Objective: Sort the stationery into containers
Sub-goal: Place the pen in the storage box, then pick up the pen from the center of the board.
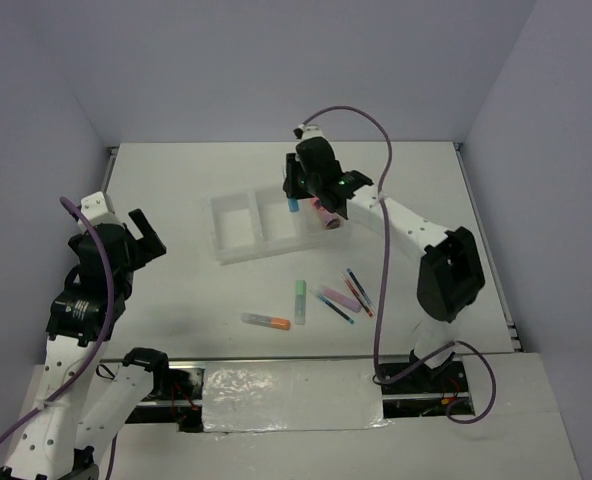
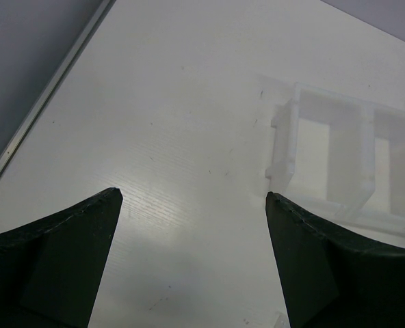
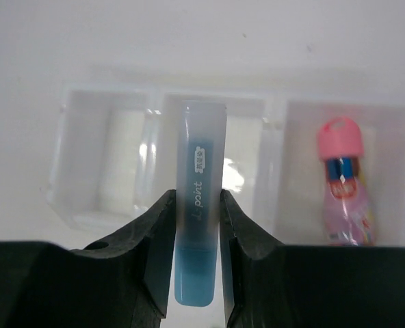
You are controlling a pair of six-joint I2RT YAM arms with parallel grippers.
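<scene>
My right gripper (image 1: 304,196) (image 3: 197,198) is shut on a light-blue marker (image 3: 201,171) (image 1: 294,205) and holds it above the white three-compartment tray (image 1: 254,252) (image 3: 274,137). In the right wrist view the marker lines up with the middle compartment. A stubby pink cylinder (image 3: 343,184) (image 1: 325,213) lies in the right-hand compartment. On the table nearer the arms lie an orange marker (image 1: 266,321), a green marker (image 1: 300,300), a purple marker (image 1: 339,297), a blue pen (image 1: 334,307) and a red pen (image 1: 357,291). My left gripper (image 1: 147,232) (image 2: 192,195) stands open and holds nothing, left of the tray (image 2: 325,157).
A raised metal edge (image 2: 45,102) runs along the table's left side. Grey walls enclose the table at the back and sides. The right arm's dark elbow housing (image 1: 446,272) hangs over the table right of the loose pens.
</scene>
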